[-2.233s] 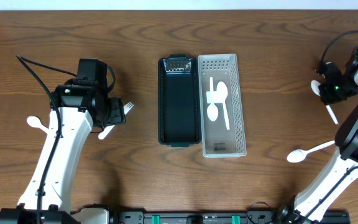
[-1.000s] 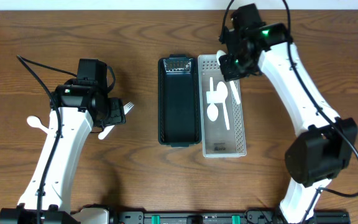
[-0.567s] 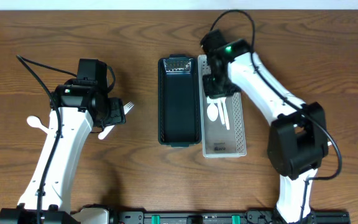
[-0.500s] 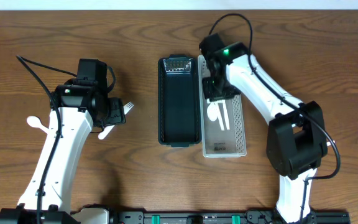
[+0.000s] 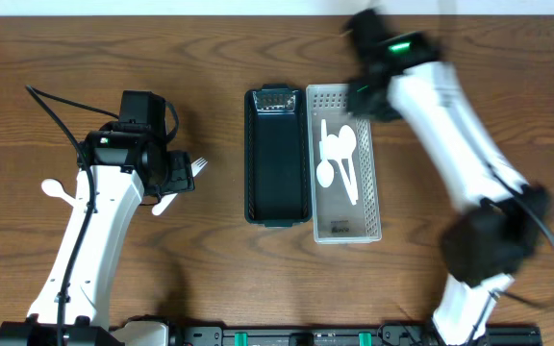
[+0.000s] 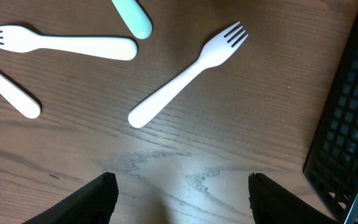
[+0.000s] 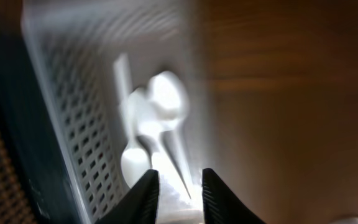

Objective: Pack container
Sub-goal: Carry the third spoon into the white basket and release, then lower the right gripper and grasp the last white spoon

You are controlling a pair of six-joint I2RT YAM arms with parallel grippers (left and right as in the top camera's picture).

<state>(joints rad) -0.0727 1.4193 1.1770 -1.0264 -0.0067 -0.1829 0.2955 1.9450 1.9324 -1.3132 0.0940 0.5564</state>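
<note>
Wooden table [image 6: 241,124] bears forks [image 6: 185,74], plain at left wrist, mostly hidden overhead.

readable text: none in any view
white basket [image 5: 349,227]: plain perforated plastic, no label legible
dark container [image 5: 277,163]: no label or number legible
fork [image 6: 185,74]: plain white, no marking legible
left arm [image 5: 104,207]: white casing, no brand legible
right arm [image 5: 440,106]: motion-blurred, nothing legible

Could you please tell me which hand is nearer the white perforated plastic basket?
Right. The right hand hovers by the far right corner of the white perforated plastic basket; the left hand is to the left of the black plastic basket.
</note>
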